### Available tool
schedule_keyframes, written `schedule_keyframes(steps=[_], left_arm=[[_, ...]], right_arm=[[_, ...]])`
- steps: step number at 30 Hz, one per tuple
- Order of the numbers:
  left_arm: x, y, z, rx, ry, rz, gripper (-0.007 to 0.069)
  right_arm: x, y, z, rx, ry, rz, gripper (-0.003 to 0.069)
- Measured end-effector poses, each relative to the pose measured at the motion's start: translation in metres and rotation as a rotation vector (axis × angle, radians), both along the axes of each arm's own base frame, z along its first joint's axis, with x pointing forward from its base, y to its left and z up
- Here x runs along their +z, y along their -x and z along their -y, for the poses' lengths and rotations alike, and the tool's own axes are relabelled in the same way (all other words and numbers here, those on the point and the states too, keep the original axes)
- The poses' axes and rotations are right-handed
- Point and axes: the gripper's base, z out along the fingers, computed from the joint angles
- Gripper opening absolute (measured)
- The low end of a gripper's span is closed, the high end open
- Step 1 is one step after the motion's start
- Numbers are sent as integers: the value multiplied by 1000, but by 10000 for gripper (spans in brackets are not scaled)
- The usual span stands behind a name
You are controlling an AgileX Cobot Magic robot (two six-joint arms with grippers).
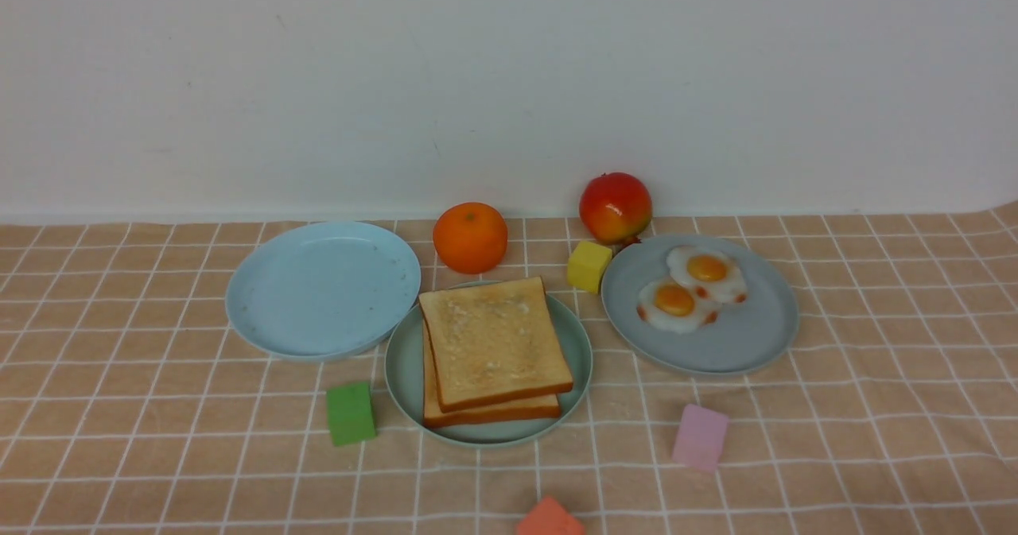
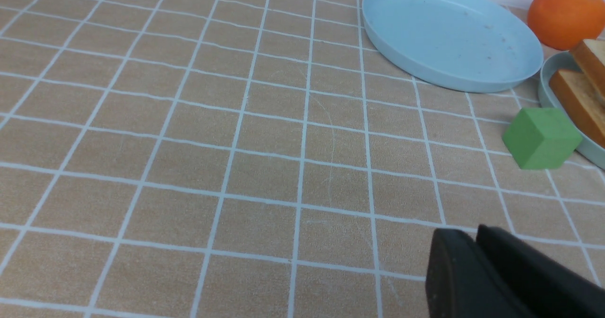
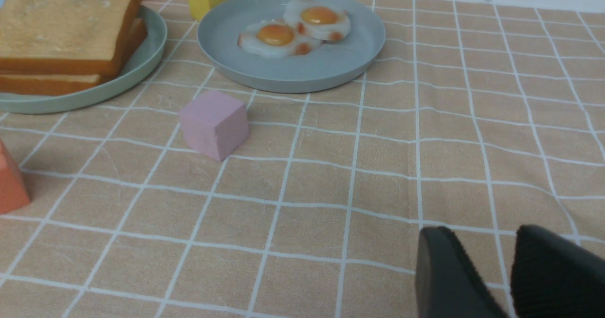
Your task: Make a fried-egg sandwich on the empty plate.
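Note:
The mint-green plate (image 1: 404, 360) sits at the centre of the cloth. On it lie two toast slices (image 1: 493, 340), stacked, the upper one turned slightly askew; what lies between them is hidden. Two fried eggs (image 1: 690, 288) rest on the grey-blue plate (image 1: 740, 344) to its right. Neither gripper shows in the front view. In the left wrist view, my left gripper (image 2: 470, 233) hangs over bare cloth with its fingers pressed together, holding nothing. In the right wrist view, my right gripper (image 3: 487, 235) is over the cloth, well short of the egg plate (image 3: 331, 67), open with cloth showing in the gap.
A bare light blue plate (image 1: 318, 288) lies to the left. An orange (image 1: 470, 237), a red apple (image 1: 615, 207) and a yellow cube (image 1: 588, 265) stand behind the plates. A green cube (image 1: 350, 413), a pink cube (image 1: 700, 436) and an orange-red block (image 1: 549, 519) sit nearer me.

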Motion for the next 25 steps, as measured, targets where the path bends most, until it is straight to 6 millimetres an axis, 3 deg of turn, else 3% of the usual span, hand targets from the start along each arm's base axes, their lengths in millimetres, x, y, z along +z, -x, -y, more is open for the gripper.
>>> schedule_keyframes(steps=[25], left_arm=[[0,0,0,0,0,0,81]], right_arm=[[0,0,0,0,0,0,239]])
